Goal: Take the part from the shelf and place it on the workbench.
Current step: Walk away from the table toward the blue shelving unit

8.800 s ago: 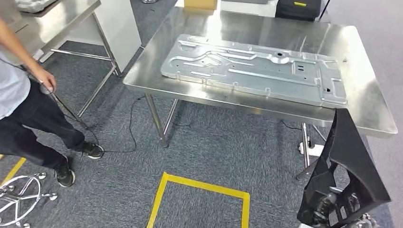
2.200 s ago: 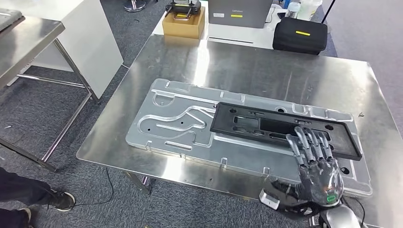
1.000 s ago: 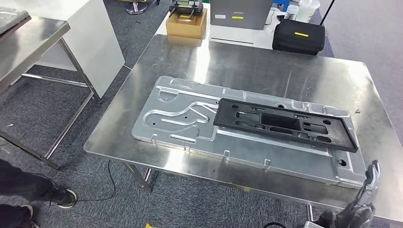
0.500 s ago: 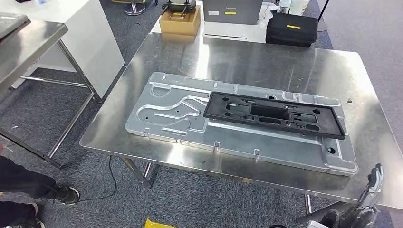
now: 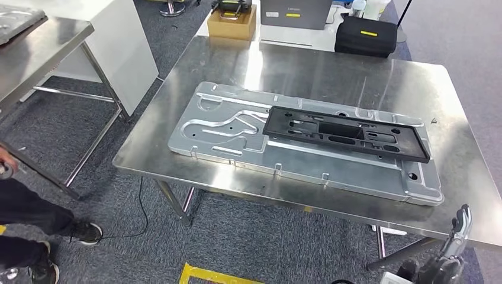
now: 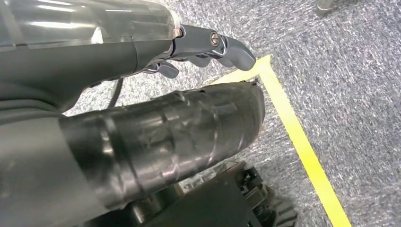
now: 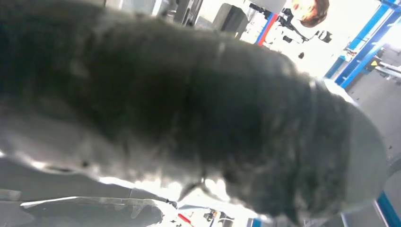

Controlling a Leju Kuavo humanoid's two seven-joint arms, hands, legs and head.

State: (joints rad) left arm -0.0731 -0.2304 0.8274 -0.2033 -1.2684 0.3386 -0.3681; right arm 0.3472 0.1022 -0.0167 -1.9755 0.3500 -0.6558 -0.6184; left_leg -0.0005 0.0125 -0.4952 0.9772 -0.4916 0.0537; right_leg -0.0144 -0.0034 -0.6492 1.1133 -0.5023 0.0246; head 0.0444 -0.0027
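Already the flat black plastic frame part [image 5: 346, 134] lay on the embossed silver metal panel [image 5: 296, 142] covering the steel surface [image 5: 367, 71]. The right robot hand [image 5: 453, 248] hung low beside the edge, empty, fingers apart; a careless swing could have clipped it. I could not tell the left robot hand's [image 6: 208, 45] state.

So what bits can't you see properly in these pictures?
- Right hand: head view, only its base is cut off by the bottom edge.
- Right wrist view: a blurred dark shape close to the lens blocks what lies behind.
- Left hand: its own cover hides most of the fingers.
- Person: cut off by the left edge.
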